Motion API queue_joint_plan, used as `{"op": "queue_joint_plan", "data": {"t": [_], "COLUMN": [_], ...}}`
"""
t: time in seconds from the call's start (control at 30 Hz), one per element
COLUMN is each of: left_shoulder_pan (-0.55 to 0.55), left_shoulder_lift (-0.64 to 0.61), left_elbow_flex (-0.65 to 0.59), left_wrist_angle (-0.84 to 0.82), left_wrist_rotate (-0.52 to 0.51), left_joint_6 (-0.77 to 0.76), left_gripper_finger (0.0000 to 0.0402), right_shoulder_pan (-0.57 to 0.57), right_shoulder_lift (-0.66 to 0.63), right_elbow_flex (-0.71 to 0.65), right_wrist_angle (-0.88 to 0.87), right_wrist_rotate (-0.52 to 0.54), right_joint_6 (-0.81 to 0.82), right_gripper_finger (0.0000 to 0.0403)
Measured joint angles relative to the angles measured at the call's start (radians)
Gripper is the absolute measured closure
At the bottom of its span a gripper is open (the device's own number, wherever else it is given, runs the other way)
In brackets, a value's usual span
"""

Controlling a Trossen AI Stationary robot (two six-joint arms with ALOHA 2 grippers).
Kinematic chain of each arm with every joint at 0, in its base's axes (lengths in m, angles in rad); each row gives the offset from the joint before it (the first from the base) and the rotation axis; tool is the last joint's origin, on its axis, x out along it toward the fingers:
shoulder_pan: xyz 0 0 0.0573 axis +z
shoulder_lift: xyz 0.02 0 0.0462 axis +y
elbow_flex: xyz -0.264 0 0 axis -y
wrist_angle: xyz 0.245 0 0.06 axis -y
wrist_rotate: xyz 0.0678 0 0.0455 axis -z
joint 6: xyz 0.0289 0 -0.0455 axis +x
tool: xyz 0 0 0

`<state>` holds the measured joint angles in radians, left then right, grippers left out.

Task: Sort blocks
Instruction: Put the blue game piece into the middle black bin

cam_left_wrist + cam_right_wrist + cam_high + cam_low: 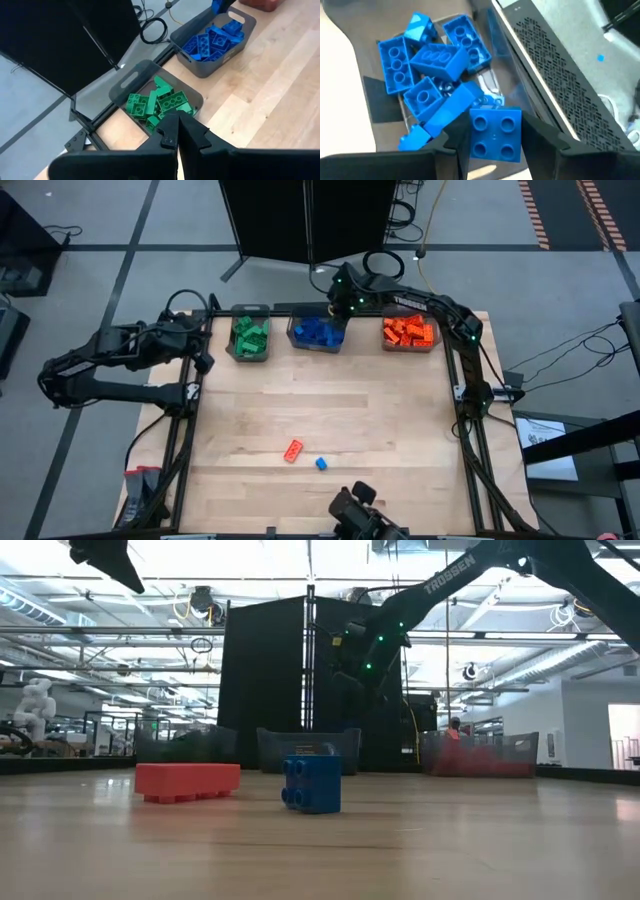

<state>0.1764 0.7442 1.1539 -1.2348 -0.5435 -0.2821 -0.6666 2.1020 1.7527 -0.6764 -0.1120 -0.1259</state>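
Wooden worktop (330, 420), three bins along its far edge, two blocks left loose.
The right hand (496, 145) pinches a blue four-stud block (496, 134) directly above the blue bin (317, 333); release it low and centred, clear of the rim. The left hand (178, 137), pressed together, waits beside the green bin (131, 82). An orange-red block (292, 449) and a blue block (321, 463) lie well in front of it.

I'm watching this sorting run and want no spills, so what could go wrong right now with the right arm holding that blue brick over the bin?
1. The right gripper holds a blue block above the blue bin, near its far edge; released off-centre, it might bounce off the heaped bricks and out.
2. An orange-red block and a small blue block remain on the table, close together; picking one could nudge the other.
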Motion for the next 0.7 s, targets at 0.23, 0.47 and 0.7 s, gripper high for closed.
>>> {"op": "queue_joint_plan", "data": {"t": [0.23, 0.47, 0.7], "left_shoulder_pan": [0.0, 0.0, 0.0], "left_shoulder_lift": [0.019, 0.022, 0.022], "left_elbow_flex": [0.0, 0.0, 0.0], "left_wrist_angle": [0.0, -0.001, -0.004], "left_wrist_rotate": [-0.027, -0.047, -0.068], "left_joint_6": [0.0, 0.003, 0.009], "left_gripper_finger": [0.0402, 0.0402, 0.0402], "right_shoulder_pan": [0.001, 0.001, 0.001], "right_shoulder_lift": [0.032, 0.046, 0.046], "right_elbow_flex": [0.0, 0.0, 0.0], "right_wrist_angle": [-0.014, -0.009, -0.004], "right_wrist_rotate": [-0.045, -0.047, -0.043], "right_joint_6": [-0.014, -0.017, -0.036], "right_gripper_finger": [0.0273, 0.0273, 0.0267]}}
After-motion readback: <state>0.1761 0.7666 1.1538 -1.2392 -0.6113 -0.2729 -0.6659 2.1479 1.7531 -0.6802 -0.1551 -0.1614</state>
